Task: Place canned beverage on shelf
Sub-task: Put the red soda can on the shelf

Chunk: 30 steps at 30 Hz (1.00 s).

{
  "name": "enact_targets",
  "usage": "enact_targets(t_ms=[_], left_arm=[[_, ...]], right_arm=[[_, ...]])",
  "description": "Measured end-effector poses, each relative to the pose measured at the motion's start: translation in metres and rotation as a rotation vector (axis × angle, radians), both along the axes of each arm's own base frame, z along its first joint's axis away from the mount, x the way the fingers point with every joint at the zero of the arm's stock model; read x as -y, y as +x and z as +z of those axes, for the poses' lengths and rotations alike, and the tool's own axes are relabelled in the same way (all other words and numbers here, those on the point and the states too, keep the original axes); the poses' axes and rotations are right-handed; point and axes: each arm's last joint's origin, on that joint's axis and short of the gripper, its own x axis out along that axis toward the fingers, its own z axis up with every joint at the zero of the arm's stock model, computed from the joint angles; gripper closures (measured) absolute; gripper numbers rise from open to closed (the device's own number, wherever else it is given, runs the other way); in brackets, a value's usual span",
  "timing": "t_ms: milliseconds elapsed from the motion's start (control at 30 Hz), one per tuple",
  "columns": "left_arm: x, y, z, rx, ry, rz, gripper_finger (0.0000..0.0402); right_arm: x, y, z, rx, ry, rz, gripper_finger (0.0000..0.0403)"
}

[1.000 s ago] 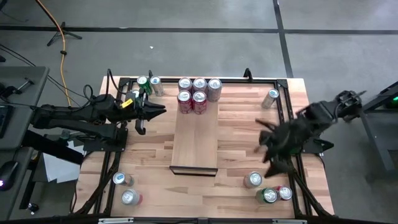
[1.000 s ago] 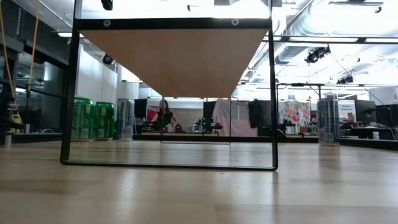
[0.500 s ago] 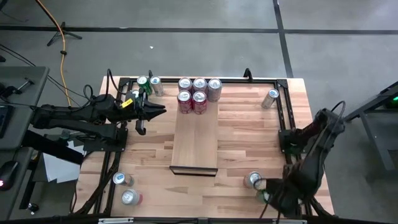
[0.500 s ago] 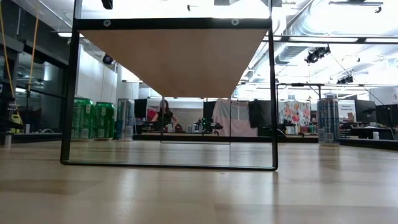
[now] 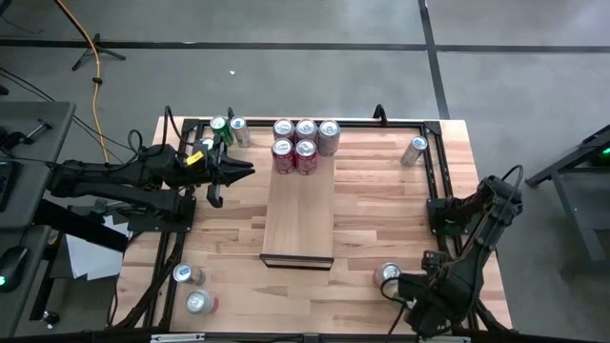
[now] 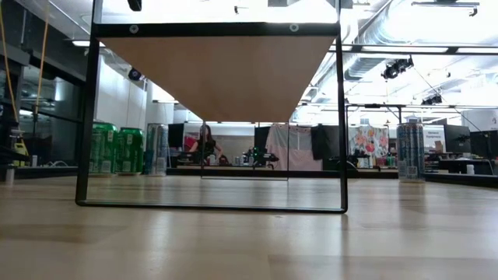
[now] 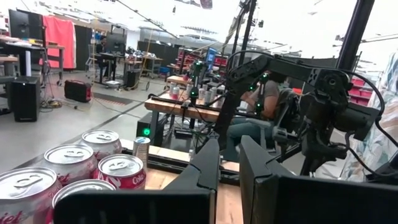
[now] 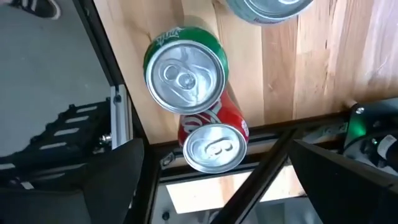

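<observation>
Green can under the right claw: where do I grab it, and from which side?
Grip the green can around its upright body, coming straight down with the open right claw. A red can touches one side, so set the fingers across its free sides.

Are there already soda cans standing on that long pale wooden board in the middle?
Yes, five cans, most with red sides, stand clustered at one end of the long pale wooden board in the overhead view.
</observation>
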Motion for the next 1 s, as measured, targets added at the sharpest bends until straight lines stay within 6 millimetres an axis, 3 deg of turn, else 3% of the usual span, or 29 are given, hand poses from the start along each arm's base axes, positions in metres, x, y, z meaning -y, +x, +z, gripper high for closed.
enact_targets(t_ms=[200,400,1000], left_arm=[[0.0,0.0,0.0,0.001,-0.002,0.0,0.0401],[0.0,0.0,0.0,0.001,-0.002,0.0,0.0401],[0.0,0.0,0.0,0.001,-0.002,0.0,0.0398]], right_arm=[[-0.009,-0.014,-0.001,0.028,-0.028,0.04,0.0015],[-0.008,-0.031,-0.019,-0.008,-0.044,0.018,0.0015],[-0.003,-0.034,-0.065,-0.009,0.019,0.112,0.0015]])
